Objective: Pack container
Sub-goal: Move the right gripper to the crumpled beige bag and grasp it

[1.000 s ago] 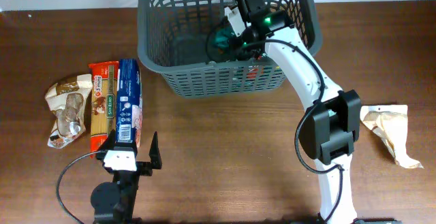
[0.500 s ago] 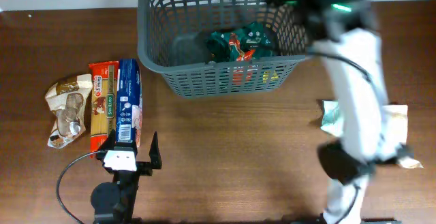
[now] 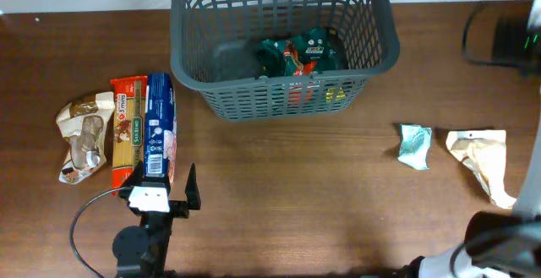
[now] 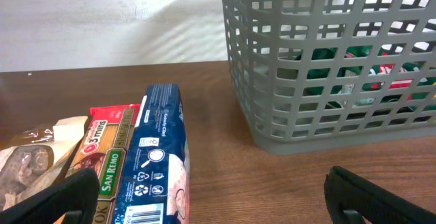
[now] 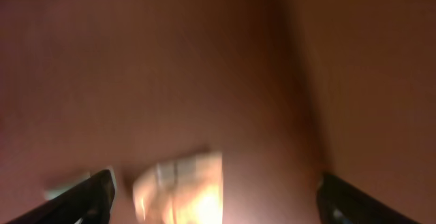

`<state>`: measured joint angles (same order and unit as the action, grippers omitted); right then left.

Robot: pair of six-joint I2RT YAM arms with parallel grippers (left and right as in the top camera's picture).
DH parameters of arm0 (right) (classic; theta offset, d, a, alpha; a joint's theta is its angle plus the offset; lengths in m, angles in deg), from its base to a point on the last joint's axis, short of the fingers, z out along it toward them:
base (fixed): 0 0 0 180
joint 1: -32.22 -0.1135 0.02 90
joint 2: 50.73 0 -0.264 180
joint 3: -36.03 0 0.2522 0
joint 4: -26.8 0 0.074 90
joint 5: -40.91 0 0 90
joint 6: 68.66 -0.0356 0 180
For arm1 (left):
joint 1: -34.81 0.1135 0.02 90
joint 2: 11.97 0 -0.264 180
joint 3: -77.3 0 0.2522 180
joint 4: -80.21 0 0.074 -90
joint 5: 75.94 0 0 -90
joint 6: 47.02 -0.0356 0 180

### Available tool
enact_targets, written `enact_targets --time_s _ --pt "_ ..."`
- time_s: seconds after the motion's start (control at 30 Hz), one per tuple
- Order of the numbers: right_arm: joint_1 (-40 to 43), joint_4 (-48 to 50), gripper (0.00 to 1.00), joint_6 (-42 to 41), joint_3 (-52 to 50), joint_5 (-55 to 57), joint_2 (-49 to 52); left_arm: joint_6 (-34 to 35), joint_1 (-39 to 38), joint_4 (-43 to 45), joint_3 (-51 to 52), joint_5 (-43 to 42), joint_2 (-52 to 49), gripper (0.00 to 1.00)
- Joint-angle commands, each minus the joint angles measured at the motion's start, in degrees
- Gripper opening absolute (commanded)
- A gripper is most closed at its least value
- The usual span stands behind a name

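Since a second earlier, the right arm had swung off the container, which stood far-centre on the tabletop.

Overhead: green and red packets lay inside. Pasta packets, a brown bag, a teal packet and a beige bag remained outstanding.

Left wrist: left gripper fingers were wide apart and empty.

Right wrist: the view was heavily blurred. Right gripper fingers were spread, apparently empty.

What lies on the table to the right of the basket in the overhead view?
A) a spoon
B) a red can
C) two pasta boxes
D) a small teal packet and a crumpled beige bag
D: a small teal packet and a crumpled beige bag lie side by side, apart, right of the basket; the blue pasta box is on the left side.
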<state>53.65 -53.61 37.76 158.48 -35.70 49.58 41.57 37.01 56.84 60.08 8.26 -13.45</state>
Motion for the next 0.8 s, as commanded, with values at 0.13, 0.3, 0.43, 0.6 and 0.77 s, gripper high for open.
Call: enact_targets --time_s 0.13,0.3,0.43,0.6,0.77 --pt "3.4 -1.3 0.77 4.7 -16.7 -0.8 0.6 0.6 -0.3 0.2 0.5 -0.2 0.4 0.99" --pt "4.4 4.3 0.89 6.3 -25.4 0.8 0.6 0.6 -0.3 0.2 0.5 -0.3 0.4 0.99" --pt "5.4 9.9 0.84 6.2 -32.7 0.9 0.6 0.6 -0.3 0.2 0.5 -0.2 0.4 0.99" --pt "6.7 15.6 0.76 5.1 -39.2 2.0 0.6 0.6 -0.3 0.2 0.5 -0.2 0.4 0.99" --pt "6.8 21.0 0.76 4.1 -45.0 1.9 0.6 0.6 -0.3 0.2 0.5 -0.2 0.4 0.99"
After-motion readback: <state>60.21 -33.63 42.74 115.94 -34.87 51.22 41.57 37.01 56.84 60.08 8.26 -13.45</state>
